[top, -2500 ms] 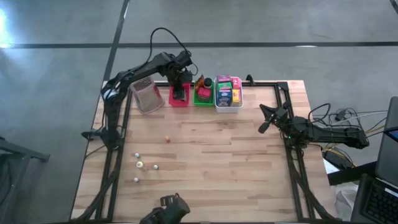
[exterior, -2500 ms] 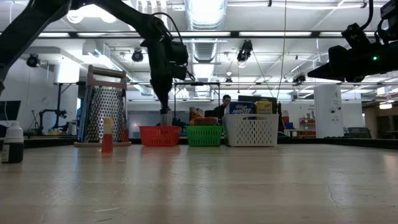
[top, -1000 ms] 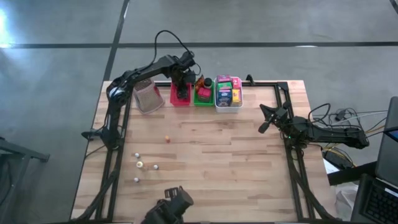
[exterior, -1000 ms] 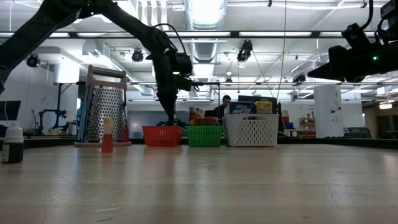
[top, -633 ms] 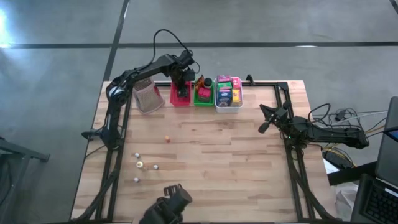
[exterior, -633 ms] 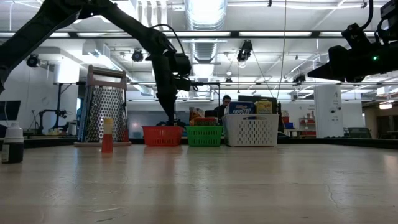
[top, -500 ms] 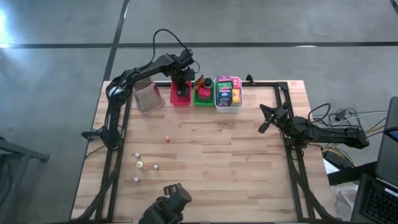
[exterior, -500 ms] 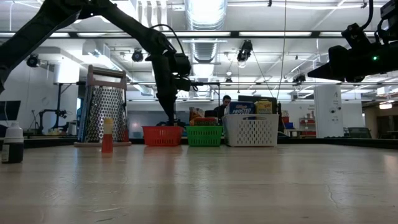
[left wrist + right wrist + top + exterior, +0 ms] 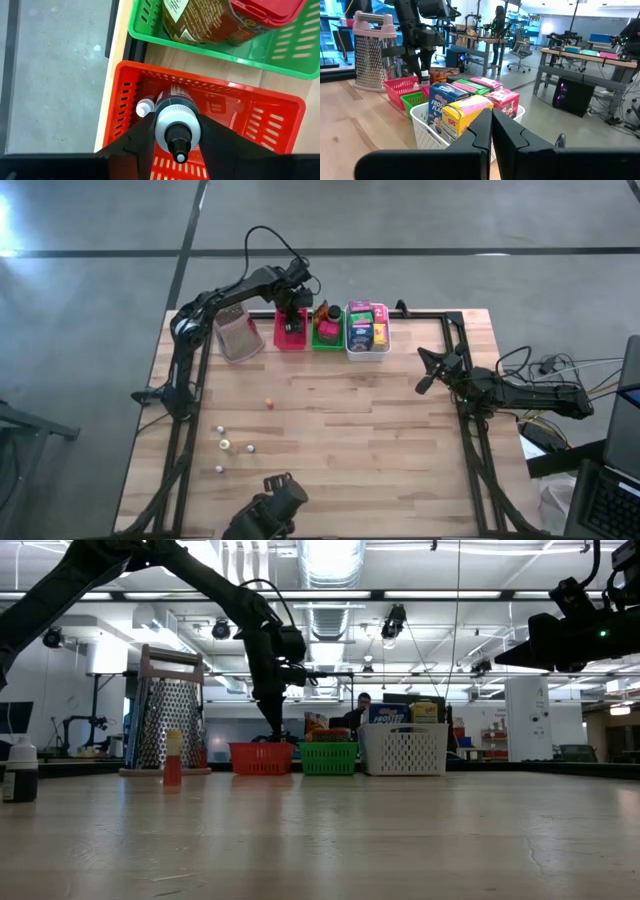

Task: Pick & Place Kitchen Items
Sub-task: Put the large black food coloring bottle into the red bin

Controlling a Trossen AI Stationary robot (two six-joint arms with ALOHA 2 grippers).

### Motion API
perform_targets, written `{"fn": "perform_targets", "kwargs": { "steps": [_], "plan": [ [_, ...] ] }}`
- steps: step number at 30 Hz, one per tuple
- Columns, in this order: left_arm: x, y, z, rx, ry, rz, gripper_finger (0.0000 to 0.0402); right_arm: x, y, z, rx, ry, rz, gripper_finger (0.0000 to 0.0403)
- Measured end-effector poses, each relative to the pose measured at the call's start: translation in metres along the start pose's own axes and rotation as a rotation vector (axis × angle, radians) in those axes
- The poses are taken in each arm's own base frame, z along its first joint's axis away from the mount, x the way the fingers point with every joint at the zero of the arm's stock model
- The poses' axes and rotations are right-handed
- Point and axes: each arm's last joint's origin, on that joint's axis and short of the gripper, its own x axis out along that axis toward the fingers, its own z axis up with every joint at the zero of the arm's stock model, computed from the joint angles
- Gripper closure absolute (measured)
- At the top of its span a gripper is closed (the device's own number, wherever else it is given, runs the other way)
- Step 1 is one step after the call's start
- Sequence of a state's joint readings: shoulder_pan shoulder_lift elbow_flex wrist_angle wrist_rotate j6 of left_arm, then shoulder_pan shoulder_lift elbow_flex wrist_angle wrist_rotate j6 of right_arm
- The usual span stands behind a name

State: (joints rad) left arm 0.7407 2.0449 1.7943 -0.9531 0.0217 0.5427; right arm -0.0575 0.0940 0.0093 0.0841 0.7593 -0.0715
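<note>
floor [image 9: 450, 220]: grey concrete | ceiling lights [image 9: 325, 555]: bright | desks [image 9: 580, 55], chairs

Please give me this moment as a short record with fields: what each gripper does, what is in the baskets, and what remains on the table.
left gripper: shut on a dark bottle, over the red basket
right gripper: shut, empty, waiting at the table's right side
red basket: a small white-capped bottle inside
green basket: a red-lidded jar
white basket: coloured boxes
table: four tiny pale bottles, an orange piece, a grater
</note>
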Motion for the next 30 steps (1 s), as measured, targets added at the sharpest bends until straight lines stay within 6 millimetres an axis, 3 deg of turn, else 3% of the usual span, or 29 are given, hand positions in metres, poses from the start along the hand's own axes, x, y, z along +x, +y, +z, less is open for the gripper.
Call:
{"fn": "perform_targets", "kwargs": {
  "steps": [18,30],
  "plan": [
    [0.0,0.012,-0.007,0.004,-0.014,-0.01,0.0262,0.0,0.0,0.0,0.0,0.0,0.0,0.0394],
    [0.01,0.017,-0.002,-0.002,-0.011,-0.039,0.0265,0.0,0.0,0.0,0.0,0.0,0.0,0.0394]
  ]
}}
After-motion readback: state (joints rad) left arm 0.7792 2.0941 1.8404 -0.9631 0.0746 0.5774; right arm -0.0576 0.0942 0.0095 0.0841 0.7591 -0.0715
